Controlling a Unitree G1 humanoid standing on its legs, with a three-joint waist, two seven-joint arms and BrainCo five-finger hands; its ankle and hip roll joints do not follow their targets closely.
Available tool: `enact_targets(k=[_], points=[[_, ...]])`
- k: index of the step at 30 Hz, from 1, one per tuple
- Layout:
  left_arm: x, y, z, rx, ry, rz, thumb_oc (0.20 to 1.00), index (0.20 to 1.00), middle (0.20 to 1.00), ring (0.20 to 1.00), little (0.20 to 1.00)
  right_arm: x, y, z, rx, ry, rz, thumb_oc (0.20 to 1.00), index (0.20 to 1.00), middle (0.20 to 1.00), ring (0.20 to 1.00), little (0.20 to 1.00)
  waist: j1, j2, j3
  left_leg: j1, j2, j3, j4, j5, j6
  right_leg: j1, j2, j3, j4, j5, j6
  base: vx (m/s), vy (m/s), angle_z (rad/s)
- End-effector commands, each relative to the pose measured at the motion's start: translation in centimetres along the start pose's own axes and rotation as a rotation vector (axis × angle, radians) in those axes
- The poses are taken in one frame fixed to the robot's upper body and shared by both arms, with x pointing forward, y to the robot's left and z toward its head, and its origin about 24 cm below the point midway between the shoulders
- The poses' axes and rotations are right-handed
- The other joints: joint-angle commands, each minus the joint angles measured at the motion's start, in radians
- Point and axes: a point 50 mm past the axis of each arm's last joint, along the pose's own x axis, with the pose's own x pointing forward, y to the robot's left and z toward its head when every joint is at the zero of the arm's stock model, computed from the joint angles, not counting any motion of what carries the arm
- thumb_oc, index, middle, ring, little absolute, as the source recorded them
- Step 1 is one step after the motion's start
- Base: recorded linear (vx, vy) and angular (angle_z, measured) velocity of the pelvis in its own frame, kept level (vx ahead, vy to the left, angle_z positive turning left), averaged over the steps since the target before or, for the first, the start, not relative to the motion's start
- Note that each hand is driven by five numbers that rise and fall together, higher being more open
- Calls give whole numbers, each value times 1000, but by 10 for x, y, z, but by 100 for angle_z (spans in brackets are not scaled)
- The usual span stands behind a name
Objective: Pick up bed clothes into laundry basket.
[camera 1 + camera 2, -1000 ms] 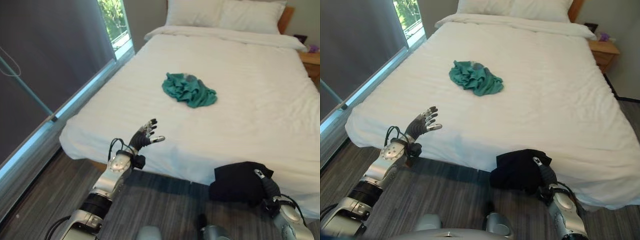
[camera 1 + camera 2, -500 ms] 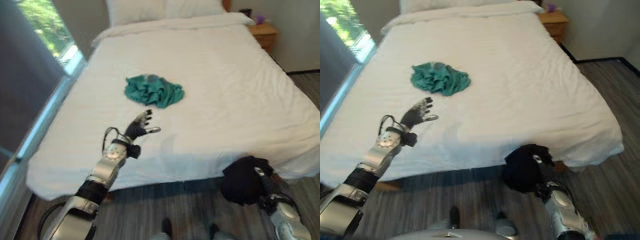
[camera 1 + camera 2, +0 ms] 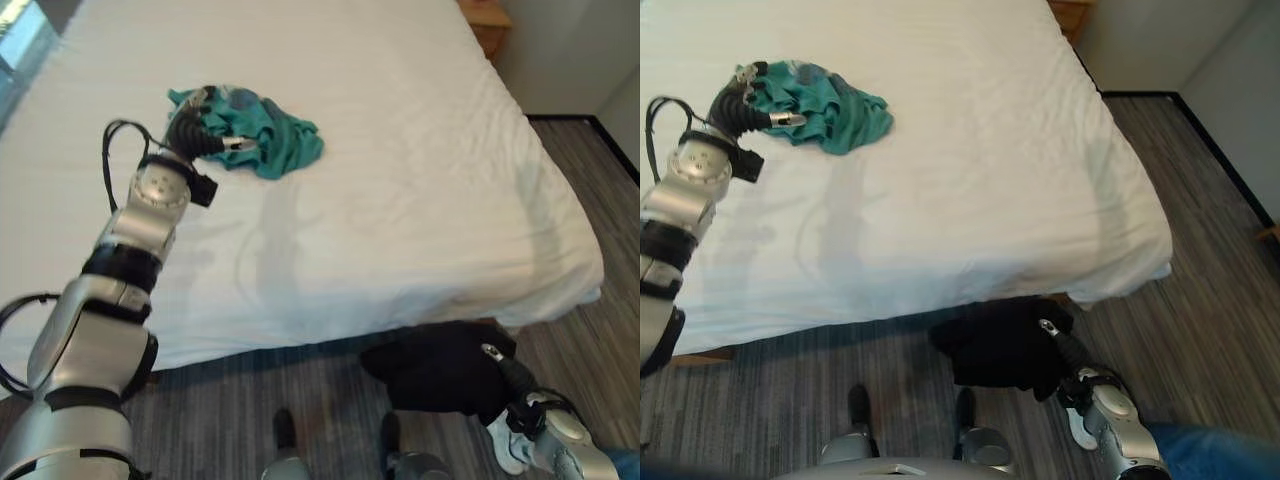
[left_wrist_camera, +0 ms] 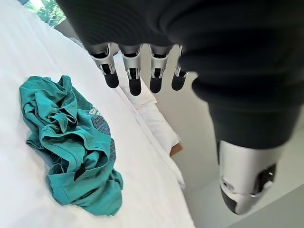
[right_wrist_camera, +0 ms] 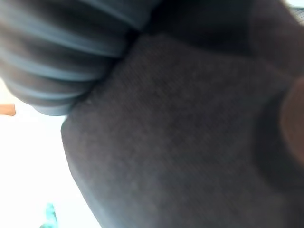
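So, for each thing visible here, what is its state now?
Crumpled teal garment: bunched on the bed, not lifted.
White-sheeted bed: made, sheet lightly wrinkled.
Black cloth bundle: off the bed, at the right hand.
Left hand: open, over the garment.
Right hand: fingers hidden in the black cloth.

so the left hand (image 4: 142, 71) is silver fingers with dark tips, a fat dark ribbed thumb with a silver end, dark ribbed cover on the back. Arms are chunky silver-grey segments with black bands
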Motion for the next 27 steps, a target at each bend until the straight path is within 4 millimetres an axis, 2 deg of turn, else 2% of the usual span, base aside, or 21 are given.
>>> enact_targets(k=[1, 2, 3, 4, 5, 6, 7, 8, 9, 10, 11, 12, 16, 21, 23, 26, 27], points=[[13, 60, 42, 63, -57, 170, 1000, 1000, 1000, 1000, 1000, 5, 1, 31, 12, -145, 50, 200, 200, 200, 200, 200, -34, -33, 40, -63, 28, -34, 16, 57, -4, 85, -46, 28, 16, -33, 55, -43, 74, -16], [13, 72, 50, 90, -63, 192, 1000, 1000, 1000, 1000, 1000, 5, 0, 32, 9, -151, 46, 200, 200, 200, 200, 200, -38, -37, 45, -75, 29, -28, 18, 60, -3, 67, -46, 35, 15, -24, 57, -36, 52, -19], [13, 72, 50, 90, -63, 192, 1000, 1000, 1000, 1000, 1000, 5, 0, 32, 9, -151, 46, 200, 200, 200, 200, 200, -38, -37, 45, -76, 30, -28, 18, 60, -3, 66, -45, 35, 15, -24, 57, -27, 84, -29], [12, 95, 69, 148, -85, 257, 1000, 1000, 1000, 1000, 1000, 5, -3, 34, -6, -150, 37, 200, 200, 200, 200, 200, -55, -47, 61, -94, 31, -18, 26, 56, -3, 41, -50, 45, 14, -8, 65, -20, 96, -24], [11, 105, 72, 143, -85, 287, 1000, 1000, 1000, 1000, 1000, 5, -4, 36, -7, -154, 32, 200, 200, 200, 200, 200, -62, -53, 66, -104, 31, -10, 30, 54, -2, 27, -52, 53, 14, 0, 69, -19, 97, -15], [11, 106, 73, 144, -86, 288, 1000, 1000, 1000, 1000, 1000, 6, -4, 36, -7, -155, 32, 200, 200, 200, 200, 200, -61, -54, 66, -105, 31, -9, 31, 54, -2, 26, -52, 54, 14, 0, 69, -34, 100, -16], [7, 124, 85, 160, -102, 341, 1000, 1000, 1000, 1000, 1000, 5, -8, 37, -8, -163, 12, 200, 200, 200, 200, 200, -75, -63, 77, -138, 33, -1, 50, 47, -1, -7, -55, 64, 14, 17, 76, -45, 98, -14], [5, 132, 89, 180, -106, 370, 1000, 1000, 1000, 1000, 1000, 4, -12, 39, -12, -169, -3, 200, 200, 200, 200, 200, -83, -68, 82, -160, 31, 4, 60, 42, 0, -27, -58, 68, 14, 33, 82, -45, 99, -23], [5, 133, 90, 181, -107, 370, 1000, 1000, 1000, 1000, 1000, 5, -12, 39, -12, -170, -3, 200, 200, 200, 200, 200, -83, -69, 80, -163, 31, 4, 62, 41, 0, -29, -58, 68, 14, 33, 82, -57, 87, -14], [1, 145, 104, 183, -136, 412, 1000, 1000, 1000, 1000, 1000, 3, -18, 43, -16, -185, -32, 200, 200, 200, 200, 200, -92, -78, 91, -209, 29, 4, 82, 34, 3, -65, -62, 73, 14, 53, 87, -36, 57, -15], [1, 146, 104, 184, -137, 412, 1000, 1000, 1000, 1000, 1000, 4, -18, 43, -15, -186, -31, 200, 200, 200, 200, 200, -92, -78, 90, -213, 29, 4, 84, 34, 3, -67, -62, 73, 14, 53, 87, 18, 127, -3], [-2, 155, 115, 197, -159, 451, 1000, 1000, 1000, 1000, 1000, 1, -24, 42, -15, -194, -66, 200, 200, 200, 200, 200, -109, -83, 95, -249, 23, -6, 92, 0, -3, -97, -66, 74, 14, 49, 95, 37, 111, -3], [-9, 171, 142, 242, -220, 517, 1000, 1000, 1000, 1000, 1000, 1, -31, 48, -30, -221, -115, 200, 200, 200, 200, 200, -131, -89, 106, -349, 12, -23, 116, -11, 4, -172, -72, 73, 14, 82, 110, -9, 89, 2], [-21, 196, 147, 233, -221, 600, 1000, 1000, 1000, 1000, 1000, 4, -30, 54, -38, -259, -131, 200, 200, 200, 200, 200, -145, -112, 119, -443, 17, -28, 111, -12, 13, -260, -64, 85, 14, 140, 129, -31, 72, -16], [-25, 202, 150, 325, -207, 611, 1000, 1000, 1000, 1000, 1000, -2, -35, 53, -50, -261, -152, 200, 200, 200, 200, 200, -151, -119, 126, -486, 17, -26, 124, -15, 14, -293, -59, 82, 14, 132, 130, 3, 29, -18], [-27, 205, 150, 277, -218, 626, 1000, 1000, 1000, 1000, 1000, -6, -42, 51, -32, -267, -187, 200, 200, 200, 200, 200, -152, -119, 134, -532, 10, -40, 134, -17, 15, -321, -60, 64, 14, 122, 131, 8, 9, 5], [-26, 204, 148, 203, -229, 626, 1000, 1000, 1000, 1000, 1000, -5, -44, 52, -24, -276, -214, 200, 200, 200, 200, 200, -150, -120, 146, -570, 1, -55, 134, -12, 15, -346, -59, 49, 14, 112, 131, 6, 15, 12]])
